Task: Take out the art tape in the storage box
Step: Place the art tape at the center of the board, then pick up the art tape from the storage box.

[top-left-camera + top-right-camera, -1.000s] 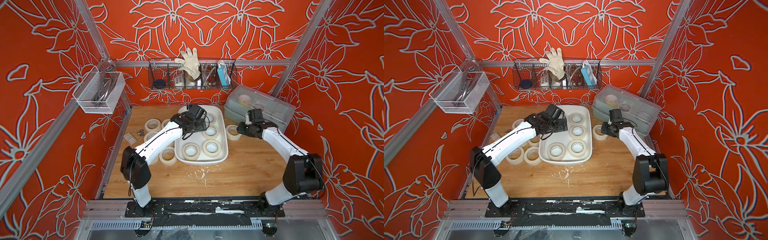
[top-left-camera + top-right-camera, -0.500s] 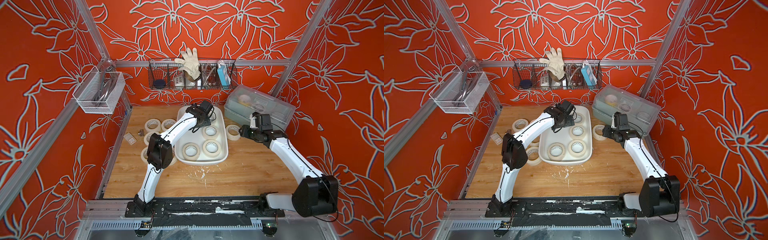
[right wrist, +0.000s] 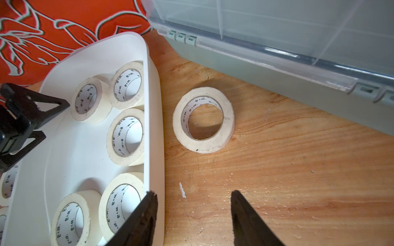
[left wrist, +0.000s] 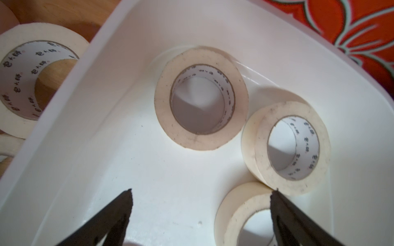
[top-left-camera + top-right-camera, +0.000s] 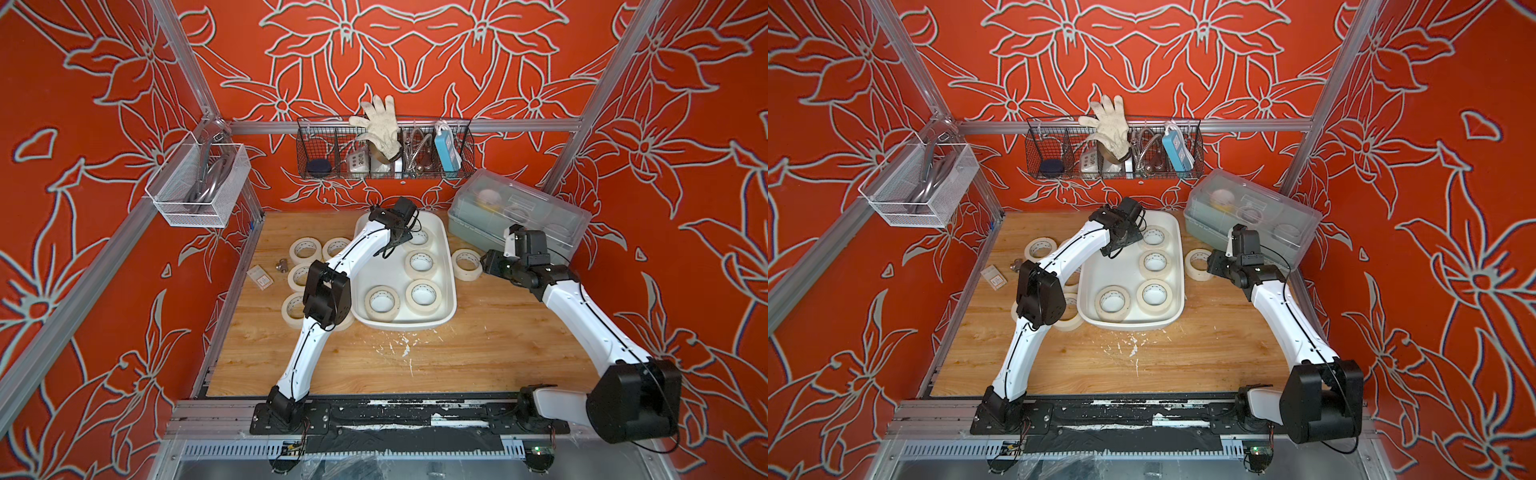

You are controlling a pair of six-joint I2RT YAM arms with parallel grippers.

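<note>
The art tape (image 3: 126, 136) lies partly inside and partly outside the storage box (image 5: 405, 324). Five rolls are counted flat on the box floor in the right wrist view, their open cores facing straight up. More rolls are laid on the wooden table (image 5: 478, 353) outside the box wall on the left arm's side, and a lone roll (image 3: 203, 120) is seen just outside the opposite wall.

The left gripper (image 4: 201, 191) is seen inside the box at its far end, jaws spread wide with nothing between them. The far-corner roll (image 4: 201, 98) lies straight ahead of that gap, apart from both fingers. Two more rolls sit off toward one finger, and contact there cannot be told.

The right gripper (image 3: 194, 192) is seen outside the box, above the table just beside the wall, jaws parted and empty, the lone roll ahead of it.

The left arm is judged the nearer to the far-corner roll. As that roll lies flat, a forward and downward advance is called for, so that its ring wall is taken between the fingers.
</note>
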